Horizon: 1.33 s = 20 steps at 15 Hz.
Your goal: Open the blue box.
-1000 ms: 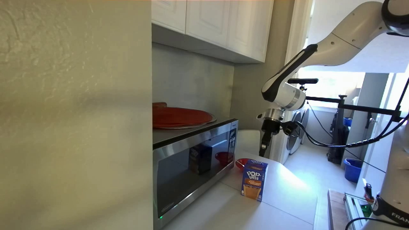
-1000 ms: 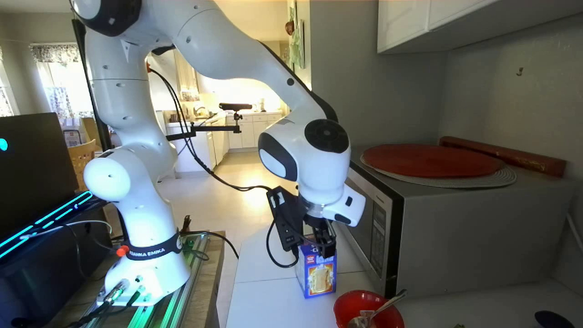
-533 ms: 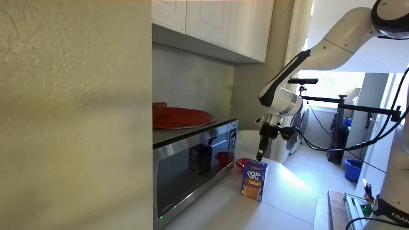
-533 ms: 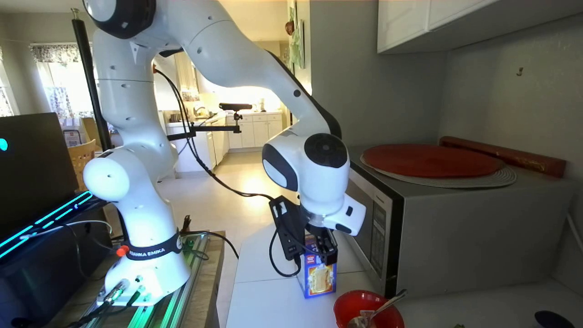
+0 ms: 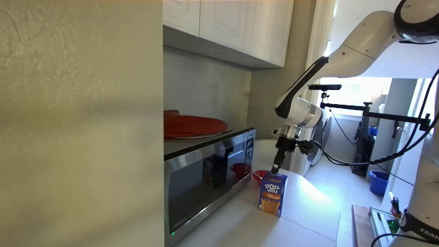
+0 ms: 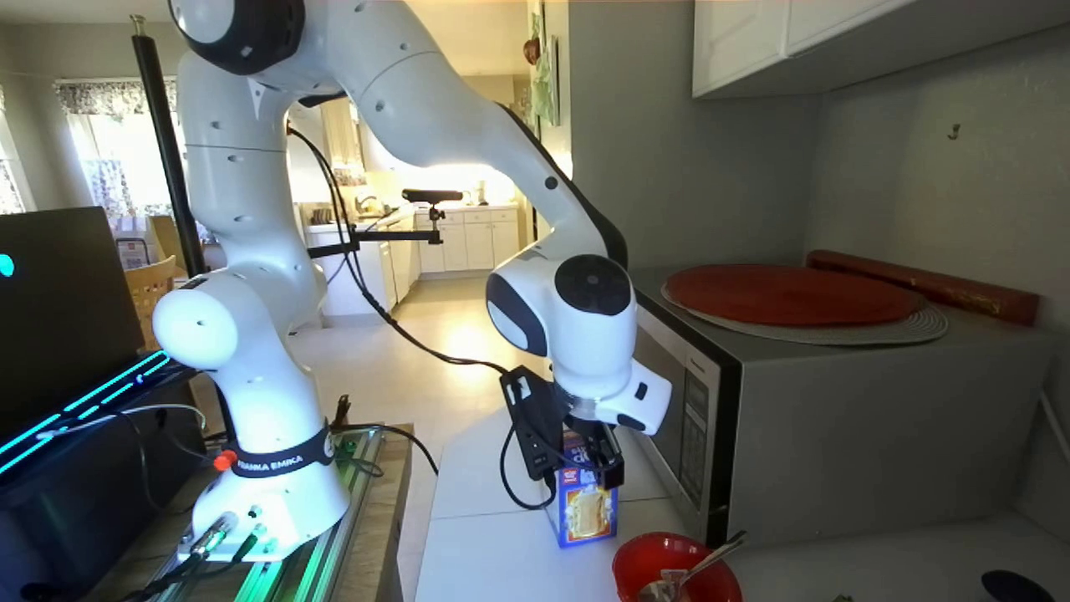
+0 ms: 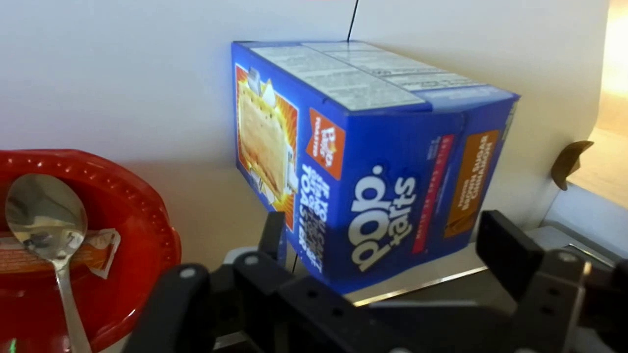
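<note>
The blue box, a Pop-Tarts carton, stands upright on the white counter in both exterior views. In the wrist view the blue box fills the middle, and its top with the Pop-Tarts lettering looks closed. My gripper points down at the top of the box; it also shows in an exterior view, partly in front of the carton. In the wrist view my gripper is open, with one fingertip on each side of the box top. Nothing is held. Whether a finger touches the box, I cannot tell.
The microwave stands close beside the box, with red mats on top. A red bowl with a spoon sits near the box. White cabinets hang above. A cable loops beside the gripper.
The arm has come down and slightly toward the microwave, bringing the gripper from above the box to its top edge. The box has not moved.
</note>
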Tool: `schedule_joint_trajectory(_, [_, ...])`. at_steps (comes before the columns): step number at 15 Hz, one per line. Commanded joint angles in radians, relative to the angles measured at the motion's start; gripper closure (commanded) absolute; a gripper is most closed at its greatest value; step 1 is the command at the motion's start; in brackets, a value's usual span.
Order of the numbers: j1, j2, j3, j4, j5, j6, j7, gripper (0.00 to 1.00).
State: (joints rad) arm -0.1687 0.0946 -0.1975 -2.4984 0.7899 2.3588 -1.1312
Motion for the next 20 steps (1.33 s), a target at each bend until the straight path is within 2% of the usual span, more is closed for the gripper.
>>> schedule_joint_trajectory(1, [-0.017,0.016,0.022,-0.012,0.048,0.048,-0.054,0.00])
schedule_joint_trajectory(3, [-0.019,0.026,0.023,-0.009,0.047,0.062,-0.060,0.06])
schedule_joint_trajectory(4, [-0.021,0.029,0.024,-0.009,0.046,0.067,-0.063,0.18])
schedule_joint_trajectory(6, [-0.023,0.032,0.025,-0.010,0.043,0.074,-0.064,0.31])
schedule_joint_trajectory(9, [-0.025,0.034,0.026,-0.010,0.038,0.074,-0.064,0.43])
schedule_joint_trajectory(10, [-0.026,0.034,0.027,-0.011,0.037,0.074,-0.065,0.41])
schedule_joint_trajectory(12, [-0.028,0.033,0.027,-0.011,0.035,0.073,-0.064,0.47])
schedule_joint_trajectory(13, [-0.028,0.032,0.027,-0.012,0.035,0.073,-0.065,0.53])
schedule_joint_trajectory(14, [-0.030,0.030,0.027,-0.013,0.034,0.072,-0.065,0.65])
schedule_joint_trajectory(20, [-0.037,0.026,0.026,-0.016,0.033,0.067,-0.073,0.99])
